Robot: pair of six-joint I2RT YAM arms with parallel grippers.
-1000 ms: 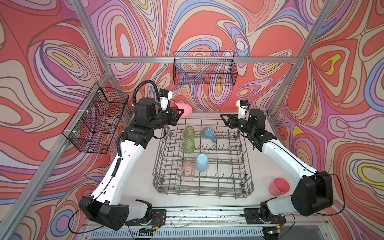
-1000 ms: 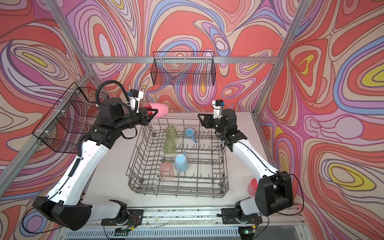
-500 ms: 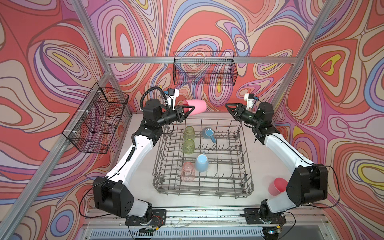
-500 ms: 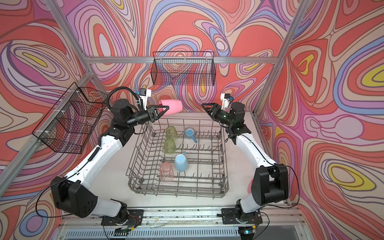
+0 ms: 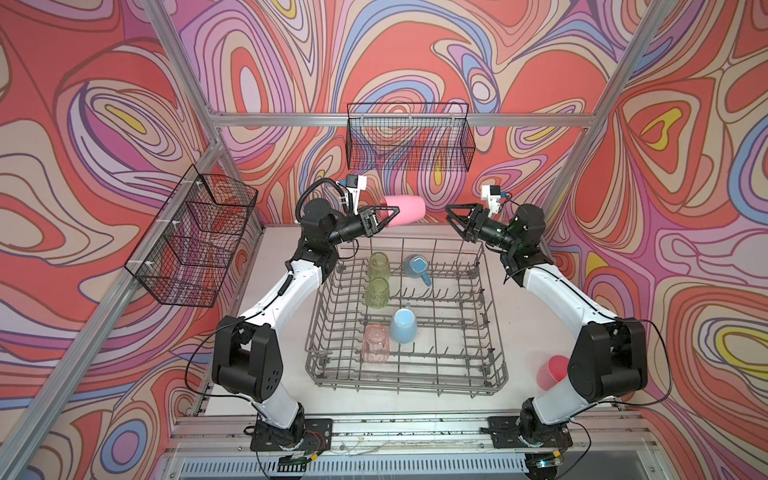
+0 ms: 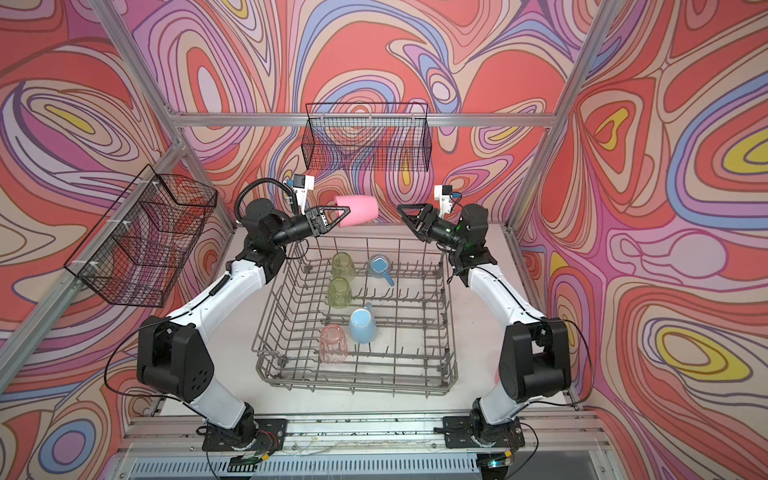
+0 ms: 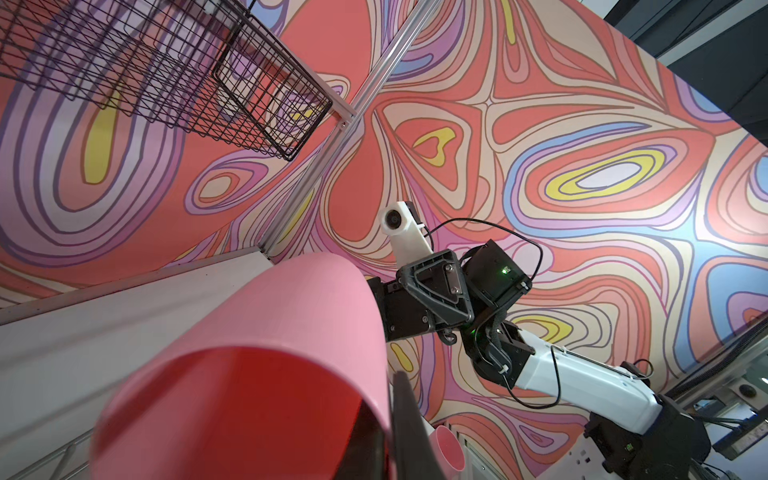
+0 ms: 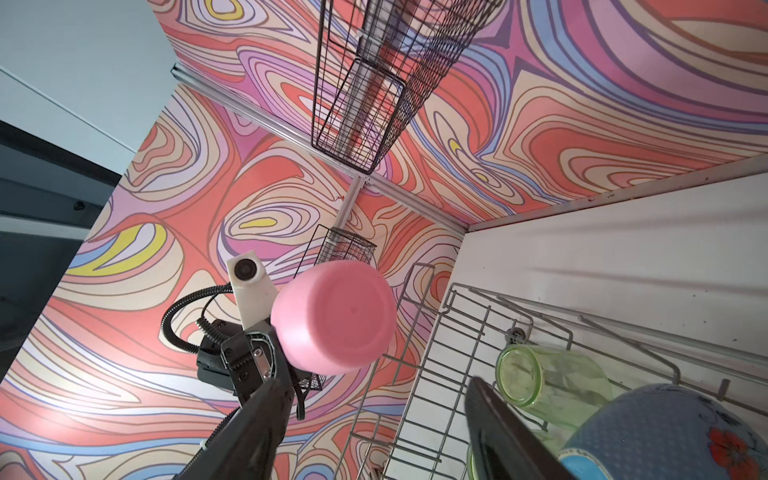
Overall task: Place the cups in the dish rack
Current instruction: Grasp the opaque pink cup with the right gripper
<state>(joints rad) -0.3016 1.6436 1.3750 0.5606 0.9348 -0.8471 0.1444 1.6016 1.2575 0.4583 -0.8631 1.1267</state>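
An opaque pink cup [image 5: 405, 210] [image 6: 359, 210] hangs sideways above the far edge of the grey wire dish rack [image 5: 403, 374]. My left gripper [image 5: 388, 216] [image 7: 388, 399] is shut on its rim, one finger inside and one outside. My right gripper [image 5: 451, 212] [image 8: 376, 382] stands open and empty, apart from the cup, pointing at its base [image 8: 336, 318]. In the rack sit two green tumblers [image 5: 379, 266] [image 5: 377, 292], two blue mugs [image 5: 417, 266] [image 5: 404, 326] and a translucent pink tumbler [image 5: 375, 344]. Another opaque pink cup [image 5: 550, 371] lies on the table beside the right arm's base.
A black mesh basket [image 5: 409, 137] hangs on the back wall just above both grippers. Another black mesh basket [image 5: 191, 237] is fixed to the left wall. The rack's right half holds only upright tines.
The left arm has carried the pink cup toward the middle, over the rack's far edge. The right gripper has risen, turned toward the cup and opened wider.
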